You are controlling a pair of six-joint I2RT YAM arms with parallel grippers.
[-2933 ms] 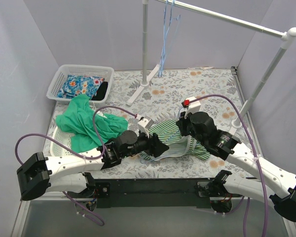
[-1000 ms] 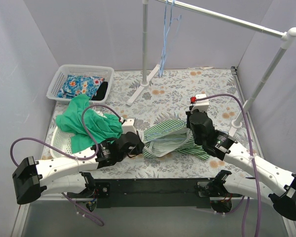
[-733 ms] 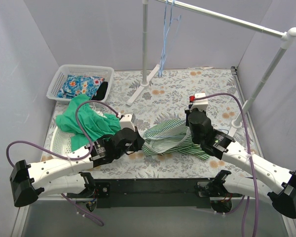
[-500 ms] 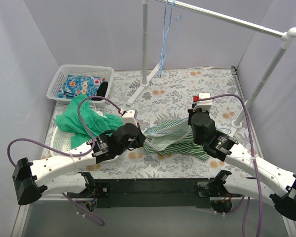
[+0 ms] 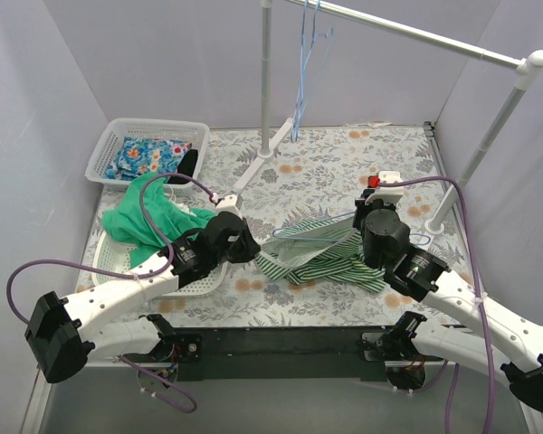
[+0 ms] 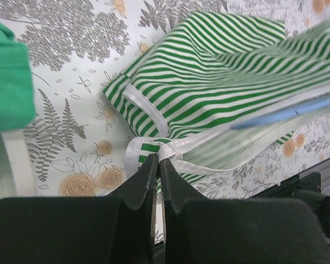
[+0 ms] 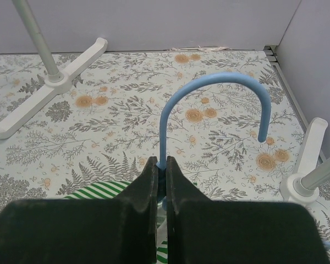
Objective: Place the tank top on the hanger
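The green-and-white striped tank top lies mostly on the flowered table, with its opening raised toward my two grippers. My left gripper is shut on its white-edged hem, and the striped cloth spreads out beyond the fingers. A light-blue wire hanger runs along the top's upper edge, and one of its arms shows inside the opening. My right gripper is shut on the hanger's neck, with the curved hook rising just past the fingertips.
A plain green garment lies left over a flat white tray. A white basket with blue flowered cloth sits back left. The rack's pole, foot and right base stand behind, with hangers on the rail.
Both grippers have moved away from the near edge, and the right one has risen and moved right. The tank top's opening is now lifted and pulled out along the hanger wire.
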